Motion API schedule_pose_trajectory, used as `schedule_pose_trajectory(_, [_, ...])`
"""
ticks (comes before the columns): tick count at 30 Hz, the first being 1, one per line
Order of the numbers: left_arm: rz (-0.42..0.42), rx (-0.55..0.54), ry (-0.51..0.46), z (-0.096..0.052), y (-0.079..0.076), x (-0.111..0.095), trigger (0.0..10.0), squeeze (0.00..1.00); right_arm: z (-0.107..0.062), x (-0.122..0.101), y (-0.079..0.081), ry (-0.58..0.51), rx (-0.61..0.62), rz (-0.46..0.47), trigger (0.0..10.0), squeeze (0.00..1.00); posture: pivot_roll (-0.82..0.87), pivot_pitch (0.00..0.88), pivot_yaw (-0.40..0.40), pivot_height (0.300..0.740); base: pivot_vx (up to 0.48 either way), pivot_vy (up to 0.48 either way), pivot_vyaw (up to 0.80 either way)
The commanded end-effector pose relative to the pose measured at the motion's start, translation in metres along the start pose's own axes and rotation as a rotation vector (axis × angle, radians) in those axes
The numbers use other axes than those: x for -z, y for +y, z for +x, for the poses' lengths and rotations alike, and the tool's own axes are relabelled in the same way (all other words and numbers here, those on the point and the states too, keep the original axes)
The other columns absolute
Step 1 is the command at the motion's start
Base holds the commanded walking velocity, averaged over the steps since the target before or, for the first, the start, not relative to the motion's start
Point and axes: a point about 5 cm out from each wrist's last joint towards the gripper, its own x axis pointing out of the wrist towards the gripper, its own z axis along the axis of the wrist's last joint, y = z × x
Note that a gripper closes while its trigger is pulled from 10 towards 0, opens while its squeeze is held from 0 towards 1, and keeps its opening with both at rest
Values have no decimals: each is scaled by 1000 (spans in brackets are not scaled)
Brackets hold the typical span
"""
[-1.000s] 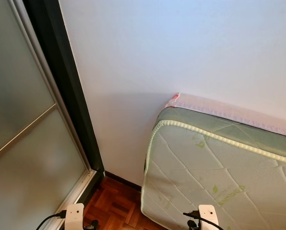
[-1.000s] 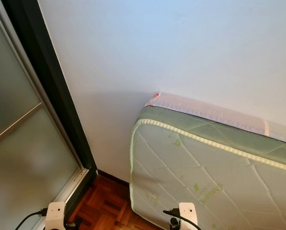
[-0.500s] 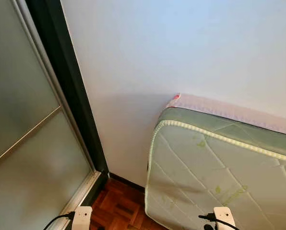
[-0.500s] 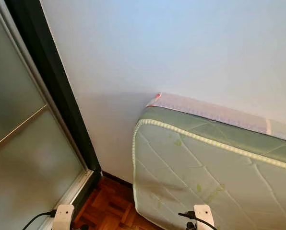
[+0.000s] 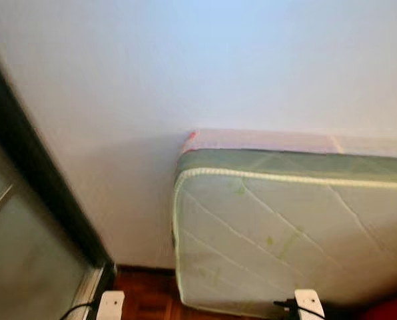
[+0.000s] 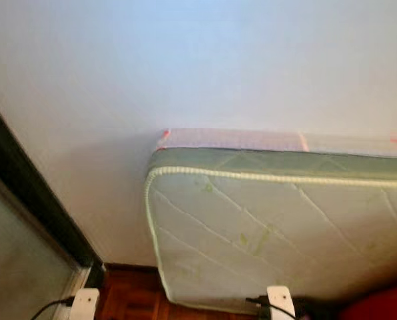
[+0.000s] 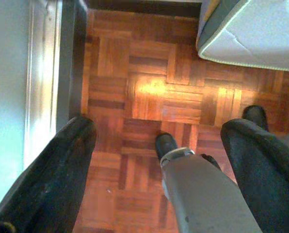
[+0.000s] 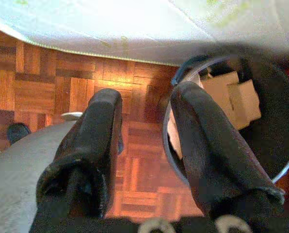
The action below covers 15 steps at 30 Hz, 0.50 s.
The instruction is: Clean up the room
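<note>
No text, label, brand or number can be read anywhere; the mattress [image 5: 285, 233] leaning on the wall carries faint green printed marks on its quilted face, near its middle, but they are too blurred to make out as letters

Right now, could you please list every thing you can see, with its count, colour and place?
mattress: one, pale green and white quilted, standing on its edge against the wall
pink sheet or cover: one, behind the mattress top edge, against the wall
wall: one, white, ahead
sliding door: one, frosted glass with a dark frame, on the robot's left
floor: brown wood parquet, below
bin: one, round, dark, holding cardboard pieces, on the floor by the mattress
red object: one, blurred, low on the right
left tool: black fingers apart, above the floor
right tool: black fingers slightly apart, holding nothing, over the bin's rim
</note>
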Motion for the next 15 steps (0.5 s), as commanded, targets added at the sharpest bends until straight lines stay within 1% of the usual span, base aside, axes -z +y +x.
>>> schedule_pose_trajectory(1, [29, 9, 4, 0, -2, -1, 10000, 0, -1, 1, -3, 10, 7, 2, 10000, 0, -60, 0, -21, 740, 0, 0, -800])
schedule_pose_trajectory(15, [29, 10, 5, 0, -1, -1, 10000, 0, 0, 2, -1, 14, -2, 6, 10000, 0, -57, 0, -18, 740, 0, 0, -800])
